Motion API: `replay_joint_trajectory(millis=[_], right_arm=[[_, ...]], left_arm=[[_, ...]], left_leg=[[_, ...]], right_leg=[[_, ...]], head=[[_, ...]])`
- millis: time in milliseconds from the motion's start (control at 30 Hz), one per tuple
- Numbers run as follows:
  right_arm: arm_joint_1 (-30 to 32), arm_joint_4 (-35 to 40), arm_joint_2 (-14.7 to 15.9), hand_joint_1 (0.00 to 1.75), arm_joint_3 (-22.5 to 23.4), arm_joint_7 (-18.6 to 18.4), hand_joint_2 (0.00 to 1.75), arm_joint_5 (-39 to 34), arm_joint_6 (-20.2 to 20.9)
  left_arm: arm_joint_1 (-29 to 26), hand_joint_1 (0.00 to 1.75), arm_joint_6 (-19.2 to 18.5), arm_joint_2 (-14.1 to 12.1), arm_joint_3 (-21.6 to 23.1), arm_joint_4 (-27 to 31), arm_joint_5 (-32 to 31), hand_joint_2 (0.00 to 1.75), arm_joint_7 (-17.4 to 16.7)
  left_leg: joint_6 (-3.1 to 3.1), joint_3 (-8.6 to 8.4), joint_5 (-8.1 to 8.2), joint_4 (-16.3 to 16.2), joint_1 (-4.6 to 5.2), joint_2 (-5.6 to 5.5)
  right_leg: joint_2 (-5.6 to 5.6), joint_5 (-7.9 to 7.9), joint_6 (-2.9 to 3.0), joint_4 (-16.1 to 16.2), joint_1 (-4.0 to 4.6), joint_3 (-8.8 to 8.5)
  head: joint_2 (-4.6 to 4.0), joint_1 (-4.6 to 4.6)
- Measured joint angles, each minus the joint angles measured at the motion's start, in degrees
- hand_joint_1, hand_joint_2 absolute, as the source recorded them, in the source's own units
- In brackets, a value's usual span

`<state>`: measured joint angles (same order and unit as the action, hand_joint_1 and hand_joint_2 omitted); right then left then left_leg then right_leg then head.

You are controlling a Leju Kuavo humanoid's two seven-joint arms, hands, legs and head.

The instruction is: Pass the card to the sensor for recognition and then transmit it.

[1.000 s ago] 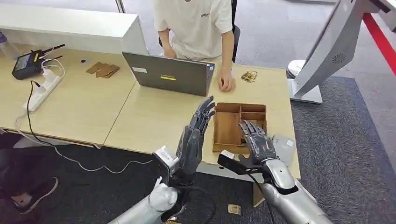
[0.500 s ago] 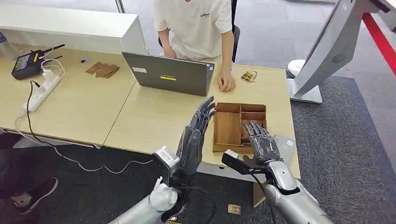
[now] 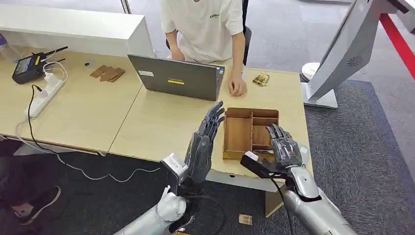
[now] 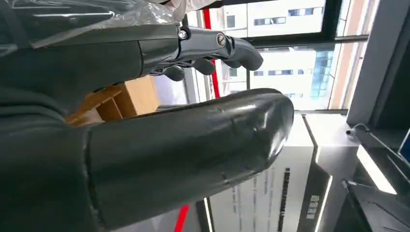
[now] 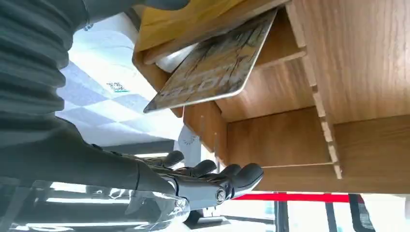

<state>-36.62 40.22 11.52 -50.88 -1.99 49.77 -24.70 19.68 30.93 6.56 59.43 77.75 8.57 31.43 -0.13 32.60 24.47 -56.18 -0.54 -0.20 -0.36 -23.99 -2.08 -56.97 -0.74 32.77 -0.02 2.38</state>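
Note:
A wooden tray (image 3: 238, 132) with several compartments sits near the table's front edge. My right hand (image 3: 281, 147) hovers over its right edge, fingers spread and holding nothing. In the right wrist view, a patterned card (image 5: 215, 63) leans tilted in a tray (image 5: 290, 140) compartment, apart from my right hand (image 5: 72, 154). My left hand (image 3: 203, 144) stands upright left of the tray, fingers straight, empty. The left wrist view shows my left hand (image 4: 159, 145) with the tray (image 4: 121, 99) behind it. A white slanted sensor stand (image 3: 337, 54) rises at the table's right end.
A person sits behind a grey laptop (image 3: 176, 78), one hand (image 3: 237, 88) resting on the table just behind the tray. A small gold object (image 3: 261, 79) lies near that hand. A power strip (image 3: 46, 93) and black device (image 3: 29, 66) sit far left. A small card (image 3: 244, 219) lies on the floor.
My right hand has moved forward and to the right, from above the tray's right compartments to its right edge. The left hand has stayed where it was.

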Motion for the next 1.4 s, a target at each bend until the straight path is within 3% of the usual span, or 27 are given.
replay_joint_trajectory(millis=[67,100,133,167,233,267,300,333,433,567,1400], right_arm=[[0.00,0.00,0.22,0.02,0.07,0.00,1.75,-0.02,0.00],[0.00,0.00,0.31,1.29,0.13,0.00,1.75,-0.07,0.00],[0.01,0.00,0.42,1.54,0.26,0.00,1.75,-0.07,0.00],[0.02,0.00,0.55,1.59,0.50,-0.11,1.75,-0.11,0.04],[0.03,0.04,0.74,1.33,0.79,-0.33,1.75,-0.26,0.11],[0.04,0.04,0.81,1.33,0.90,-0.33,1.75,-0.28,0.11],[0.09,0.04,0.94,0.30,0.92,-0.33,1.75,-0.28,0.11],[0.14,0.07,0.98,0.17,0.92,-0.33,1.75,-0.31,0.11],[0.14,0.07,1.00,0.17,0.92,-0.35,1.75,-0.31,0.11],[0.23,0.07,1.22,0.00,1.09,-0.44,1.75,-0.33,0.15],[1.34,4.81,1.44,0.00,1.18,-1.25,1.75,2.86,2.45]], left_arm=[[-0.03,0.00,-0.02,0.00,-0.02,0.00,-0.13,0.00,0.00],[-0.04,0.00,-0.04,0.00,-0.02,0.00,-0.17,0.00,0.00],[-0.05,0.00,-0.13,0.00,-0.02,0.00,-0.24,0.00,0.00],[-0.05,0.00,-0.33,0.00,-0.02,0.00,-0.37,0.00,-0.04],[-0.06,0.00,-0.52,0.00,-0.02,0.00,-0.55,0.00,-0.20],[-0.06,0.00,-0.55,0.00,-0.02,0.00,-0.55,0.00,-0.26],[-0.06,0.00,-0.55,0.00,-0.02,0.00,-0.57,0.00,-0.39],[-0.07,0.00,-0.55,0.00,-0.02,0.00,-0.59,0.00,-0.39],[-0.07,0.00,-0.55,0.00,-0.02,0.00,-0.59,0.00,-0.39],[-0.07,0.00,-0.63,0.00,-0.02,-0.02,-0.61,0.00,-0.42],[-0.27,0.00,-0.22,0.00,0.00,0.00,-0.70,0.00,-0.96]], left_leg=[[0.00,0.00,0.00,0.00,0.00,0.00],[0.00,0.00,0.00,0.00,0.00,0.00],[0.00,0.00,0.00,0.00,0.00,0.00],[0.00,0.00,0.00,0.00,0.00,0.00],[0.00,0.00,0.00,0.00,0.00,0.00],[0.00,0.00,0.00,0.00,0.00,0.00],[0.00,0.00,0.00,0.00,0.00,0.00],[0.00,0.00,0.00,0.00,0.00,0.00],[0.00,0.00,0.00,0.00,0.00,0.00],[0.00,0.00,0.00,0.00,0.00,0.00],[0.00,0.00,0.00,0.00,0.00,0.00]], right_leg=[[0.00,0.00,0.00,0.00,0.00,0.00],[0.00,0.00,0.00,0.00,0.00,0.00],[0.00,0.00,0.00,0.00,0.00,0.00],[0.00,0.00,0.00,0.00,0.00,0.00],[0.00,0.00,0.00,0.00,0.00,0.00],[0.00,0.00,0.00,0.00,0.00,0.00],[0.00,0.00,0.00,0.00,0.00,0.00],[0.00,0.00,0.00,0.00,0.00,0.00],[0.00,0.00,0.00,0.00,0.00,0.00],[0.00,0.00,0.00,0.00,0.00,0.01],[0.00,0.00,0.00,0.00,0.00,0.01]], head=[[0.00,0.00],[0.00,0.00],[0.00,0.02],[0.00,0.02],[0.00,0.00],[0.00,0.00],[0.00,0.02],[0.00,0.00],[0.00,0.00],[0.00,0.02],[0.00,0.02]])
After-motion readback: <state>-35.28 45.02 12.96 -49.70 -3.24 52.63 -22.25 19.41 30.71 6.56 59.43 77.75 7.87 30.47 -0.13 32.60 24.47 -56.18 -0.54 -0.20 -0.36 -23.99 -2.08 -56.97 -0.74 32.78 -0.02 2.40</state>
